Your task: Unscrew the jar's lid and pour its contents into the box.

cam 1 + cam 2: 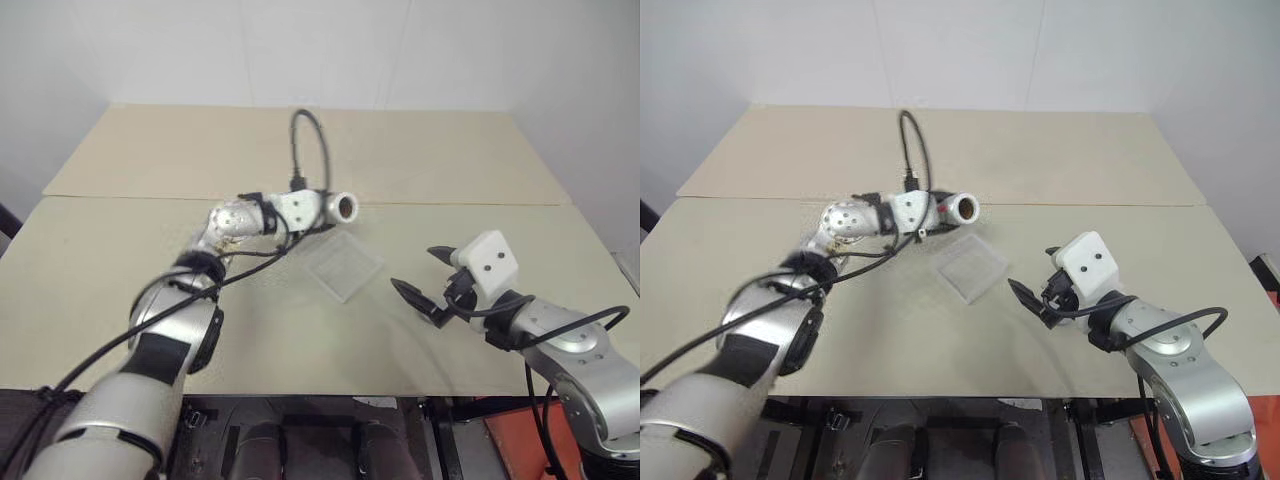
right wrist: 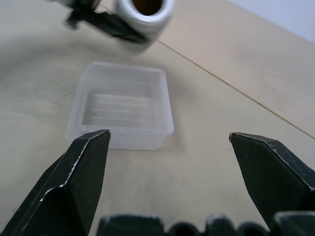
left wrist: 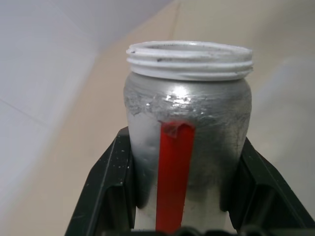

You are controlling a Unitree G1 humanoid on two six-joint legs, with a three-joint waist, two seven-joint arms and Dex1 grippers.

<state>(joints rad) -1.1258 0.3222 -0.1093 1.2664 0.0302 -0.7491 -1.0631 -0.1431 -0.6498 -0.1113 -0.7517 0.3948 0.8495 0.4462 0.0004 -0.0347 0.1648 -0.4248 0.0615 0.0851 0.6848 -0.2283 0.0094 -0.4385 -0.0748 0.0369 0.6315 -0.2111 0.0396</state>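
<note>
My left gripper (image 1: 325, 209) is shut on the jar (image 1: 345, 207), a silvery cylinder with a red stripe. Its black fingers (image 3: 110, 187) clamp the jar's (image 3: 187, 123) sides. The jar lies tipped on its side in the air, its open threaded mouth (image 2: 145, 7) turned toward my right arm, just beyond the far corner of the box (image 1: 342, 265). That clear square tray (image 2: 123, 137) rests on the table with nothing visible in it. My right gripper (image 1: 415, 270) hovers to the right of the box, open and holding nothing. The lid is out of view. The contents are hidden.
The beige table (image 1: 150, 290) has a seam (image 1: 480, 204) running across behind the box. A black cable (image 1: 310, 140) loops up above my left wrist. A white wall (image 1: 300, 50) closes off the back.
</note>
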